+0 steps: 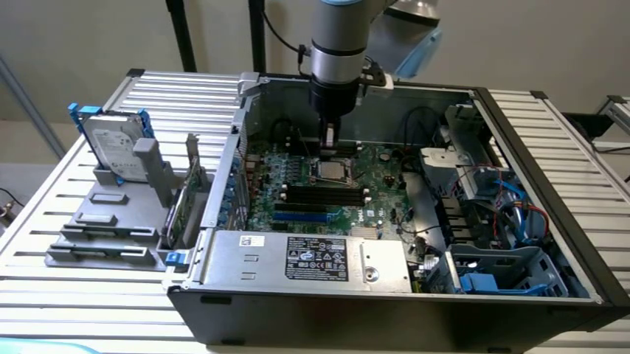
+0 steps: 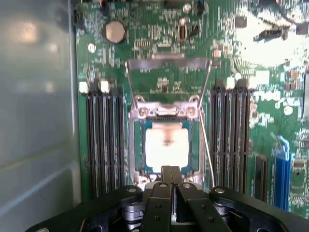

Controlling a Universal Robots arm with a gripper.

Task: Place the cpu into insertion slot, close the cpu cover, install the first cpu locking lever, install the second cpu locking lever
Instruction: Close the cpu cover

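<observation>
Computer case (image 1: 394,317) holding cpu (image 2: 166,147) sits on slatted table (image 1: 88,295) before beige wall (image 1: 79,37).

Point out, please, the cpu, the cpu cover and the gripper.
cpu (image 2: 166,147): wrist view, middle of its pale face.
cpu cover (image 2: 166,63): wrist view, the frame's end bar.
gripper (image 2: 171,170): wrist view, between its shut fingertips.

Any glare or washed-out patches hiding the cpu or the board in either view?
Wrist view: glare bleaches the cpu face to near white, so no markings read; a second washed-out patch lies on the motherboard; the case wall carries soft reflections. Exterior view: light is even with no hot spots, and the inside of the case is dimmer but readable.
</observation>
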